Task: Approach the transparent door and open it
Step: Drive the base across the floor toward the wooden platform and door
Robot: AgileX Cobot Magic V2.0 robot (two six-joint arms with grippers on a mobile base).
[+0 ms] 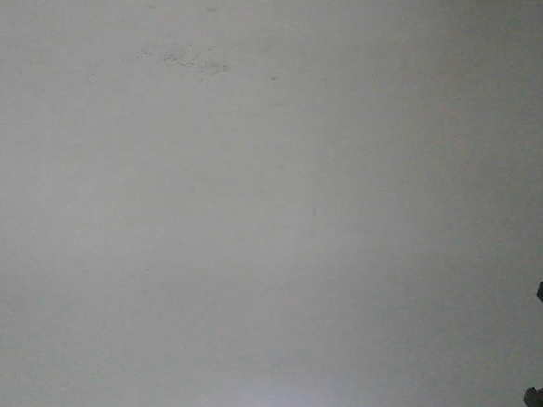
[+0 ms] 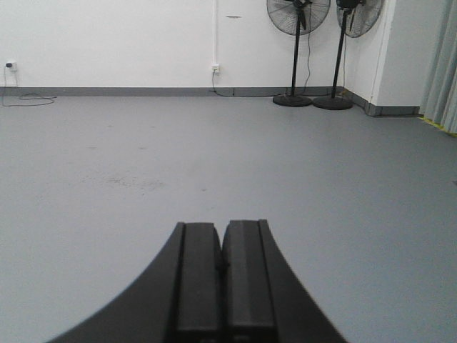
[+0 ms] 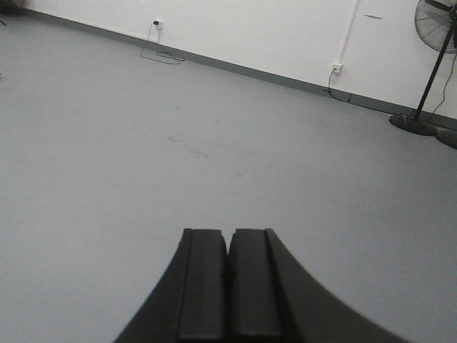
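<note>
The left gripper (image 2: 222,236) has its jaws pressed together with nothing between them. It points low across a bare grey floor (image 2: 214,157) toward a white wall (image 2: 107,43). Along that wall, from left to right, stand a socket (image 2: 10,65) with a loose cable, a second socket (image 2: 215,69), two pedestal fans (image 2: 298,18) in the corner, and at the far right edge a strip of pale curtain (image 2: 446,64). The right gripper (image 3: 228,243) is likewise closed and empty, looking over the same floor toward the wall, with one fan at its right margin. The front view shows only floor with a few faint scuffs (image 1: 187,60), and parts of the grippers at its lower left and right edges.

The door is in none of the three views. No glass, frame or handle shows, so its place relative to either pair of jaws cannot be told, only that it lies outside what the cameras face.

The step in hand appears to be the drive. It would go best with the base turned slowly until the door comes into a view, both arms kept low and tucked. The approach should be square to the panel and stop short of the glass, on the handle side. The jaws would need to part before reaching for the pull. The fans and the cable are the likely snags when turning.
</note>
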